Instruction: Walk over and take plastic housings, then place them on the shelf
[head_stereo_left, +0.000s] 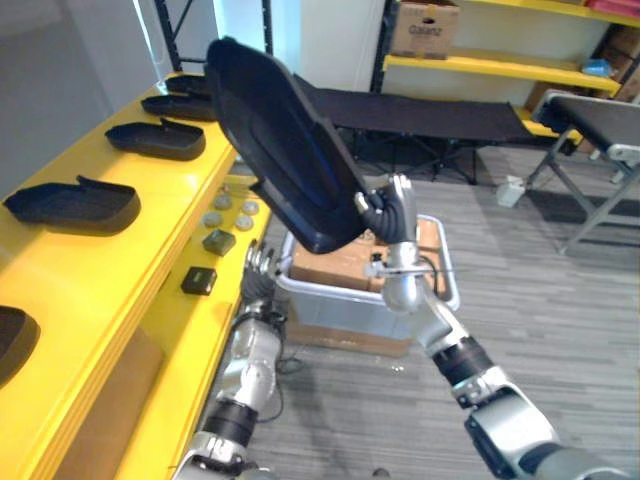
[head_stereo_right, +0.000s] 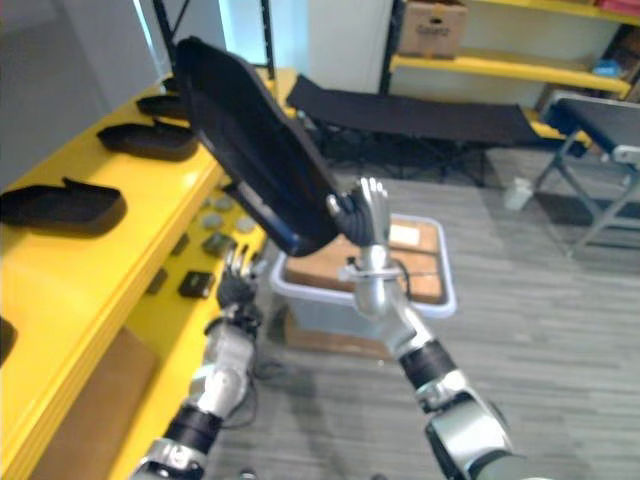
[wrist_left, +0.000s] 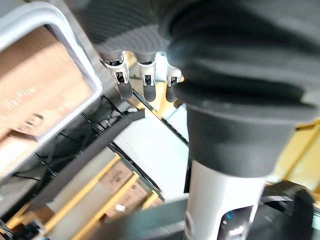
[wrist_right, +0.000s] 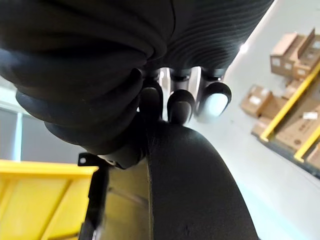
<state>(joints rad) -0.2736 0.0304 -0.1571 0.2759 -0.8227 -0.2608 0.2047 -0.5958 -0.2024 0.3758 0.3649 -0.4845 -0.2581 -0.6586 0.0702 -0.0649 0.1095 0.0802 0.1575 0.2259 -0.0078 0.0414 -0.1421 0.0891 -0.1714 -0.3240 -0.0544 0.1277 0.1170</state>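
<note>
I have the right hand (head_stereo_left: 393, 215) raised in front of the camera with its fingers curled round the lower edge of a big black housing (head_stereo_left: 285, 150), which stands tilted in the air, its upper end leaning out over the front edge of the yellow shelf (head_stereo_left: 165, 205). The thumb shows against the housing in the head views. From the right wrist I can only see dark fingertips (wrist_right: 181, 106) pressed against the housing's curved side, and the rest of the grip is hidden by the cover. The left hand (head_stereo_left: 260, 268) hangs low between the shelf's lower ledge and a grey bin (head_stereo_left: 340, 303) and holds nothing. Its fingers look loosely straight, though they are small from here and I can't be sure. Other housings (head_stereo_left: 72, 205) lie in a row along the shelf top, the nearest one cut off by the frame. A few small dark blocks (head_stereo_left: 198, 280) and round discs (head_stereo_left: 222, 205) sit on the ledge, too small for me to make out. Cardboard fills the bin, partly behind the right arm.
</note>
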